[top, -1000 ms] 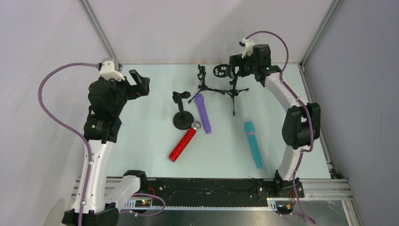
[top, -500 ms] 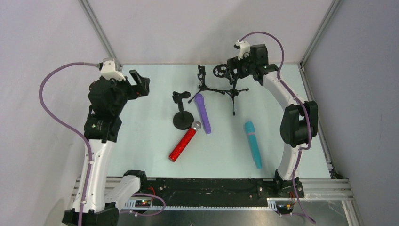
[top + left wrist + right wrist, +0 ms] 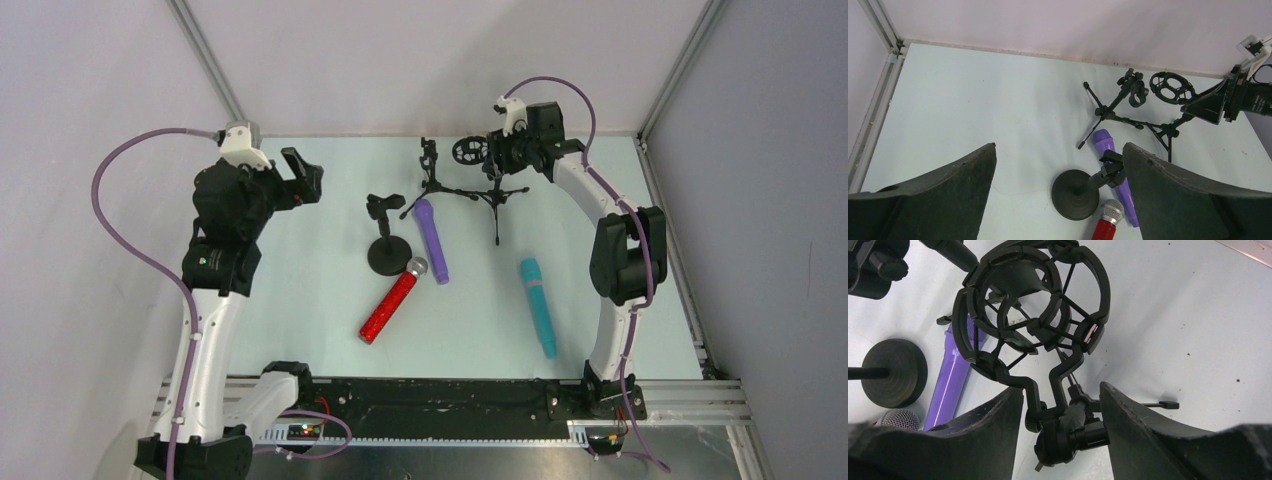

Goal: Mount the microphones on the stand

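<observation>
Mint table [image 3: 320, 280], overhead: red microphone [image 3: 389, 307], purple microphone [image 3: 431, 240] and teal microphone [image 3: 537, 306] lie loose; I count none mounted, so everything is left.
Left gripper [image 3: 1059, 150], left wrist: fingers wide apart, empty; round-base stand [image 3: 1075, 192] shows between them.
Right gripper [image 3: 1060, 390], right wrist: fingers flank the shock-mount stand [image 3: 1066, 432] neck; clamped or not, I cannot tell.

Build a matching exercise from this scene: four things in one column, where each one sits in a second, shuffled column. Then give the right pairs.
Things
1. red microphone
2. purple microphone
3. teal microphone
4. shock mount

Places
A. lies apart from the other two, on the right
B. its bracket stands between the jaws of the right gripper
C. mesh head beside the round stand base
D. head at the far end, by a tripod stand

Pairs: 1-C, 2-D, 3-A, 4-B
</observation>
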You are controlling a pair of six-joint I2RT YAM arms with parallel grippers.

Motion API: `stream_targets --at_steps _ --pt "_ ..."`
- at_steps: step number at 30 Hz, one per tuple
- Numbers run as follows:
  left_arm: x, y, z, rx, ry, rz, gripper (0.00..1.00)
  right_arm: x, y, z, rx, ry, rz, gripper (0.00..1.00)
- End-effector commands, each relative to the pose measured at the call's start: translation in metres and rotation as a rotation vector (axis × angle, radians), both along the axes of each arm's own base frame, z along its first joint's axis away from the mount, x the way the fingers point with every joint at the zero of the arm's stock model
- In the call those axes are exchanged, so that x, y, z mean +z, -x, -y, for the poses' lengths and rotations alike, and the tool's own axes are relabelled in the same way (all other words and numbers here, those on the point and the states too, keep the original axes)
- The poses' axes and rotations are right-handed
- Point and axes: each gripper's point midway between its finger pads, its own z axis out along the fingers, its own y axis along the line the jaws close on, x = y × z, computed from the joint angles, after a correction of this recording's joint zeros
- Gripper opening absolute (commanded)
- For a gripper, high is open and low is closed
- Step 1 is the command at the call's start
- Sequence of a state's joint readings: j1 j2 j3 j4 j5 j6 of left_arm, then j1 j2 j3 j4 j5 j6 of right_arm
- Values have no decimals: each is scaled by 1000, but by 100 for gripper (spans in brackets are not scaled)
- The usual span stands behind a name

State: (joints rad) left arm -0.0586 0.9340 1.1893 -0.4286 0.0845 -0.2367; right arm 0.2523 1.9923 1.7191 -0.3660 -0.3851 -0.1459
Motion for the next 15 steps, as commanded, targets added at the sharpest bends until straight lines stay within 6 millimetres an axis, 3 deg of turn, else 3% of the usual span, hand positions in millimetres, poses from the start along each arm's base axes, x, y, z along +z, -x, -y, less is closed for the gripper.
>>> stream_targets --at_steps 1,3,4,8,10,11,15 --pt "2 -3 0 -13 -24 24 100 19 -4 -9 6 -41 48 51" --pt "3 -3 1 -20 -24 26 100 22 -4 -6 -24 -45 56 41" --pt "3 -3 1 -21 -25 25 100 21 -2 -3 -54 -47 50 31" --pt "1 -4 0 -16 -30 22 100 29 -4 16 -224 -64 66 7" --pt "0 -5 1 -20 -30 19 100 33 0 24 -305 -82 64 0" --pt "1 -4 1 -20 -30 21 100 42 3 26 -321 -96 79 0" --pt "-1 -5 0 -16 -32 15 100 43 20 24 -374 -121 57 0"
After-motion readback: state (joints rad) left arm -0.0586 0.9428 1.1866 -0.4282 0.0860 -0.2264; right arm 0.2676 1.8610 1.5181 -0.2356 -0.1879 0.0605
